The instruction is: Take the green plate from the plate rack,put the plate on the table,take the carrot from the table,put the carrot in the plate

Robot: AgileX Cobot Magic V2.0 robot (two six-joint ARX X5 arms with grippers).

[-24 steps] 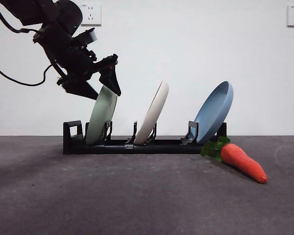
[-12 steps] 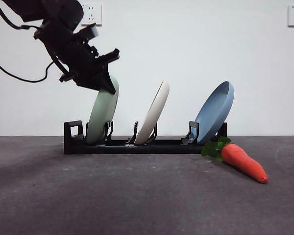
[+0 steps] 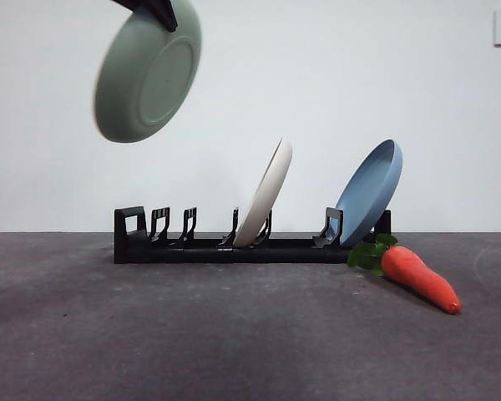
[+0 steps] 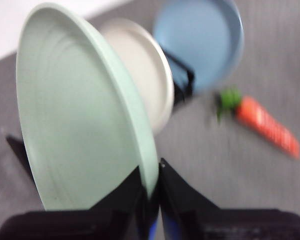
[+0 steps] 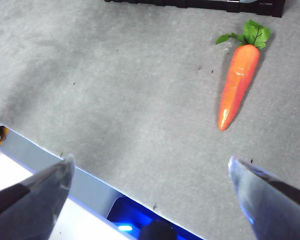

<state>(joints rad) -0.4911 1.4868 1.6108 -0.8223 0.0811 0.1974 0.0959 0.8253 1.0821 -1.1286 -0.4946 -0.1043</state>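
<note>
A: Green plate (image 3: 147,73)?
B: In the air, tilted, well above the plate rack (image 3: 234,246), pinched at its rim by the left gripper (image 4: 151,192).
A: Rack contents?
B: Cream plate (image 3: 265,194) and blue plate (image 3: 369,190) lean in their slots.
A: Carrot (image 3: 420,278)?
B: Lying on the table (image 3: 234,334) just beside the rack's blue-plate end.
A: Right gripper (image 5: 150,172)?
B: Jaws wide apart, holding nothing, above the table near the carrot.

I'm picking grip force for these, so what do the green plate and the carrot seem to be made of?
The green plate, held at its rim by the left gripper, looks like matte plastic or melamine: even pale colour, no glaze glare, though ceramic can't be excluded. The carrot looks like moulded plastic or foam: uniform orange, slight sheen, stiff fabric-like leaves.
</note>
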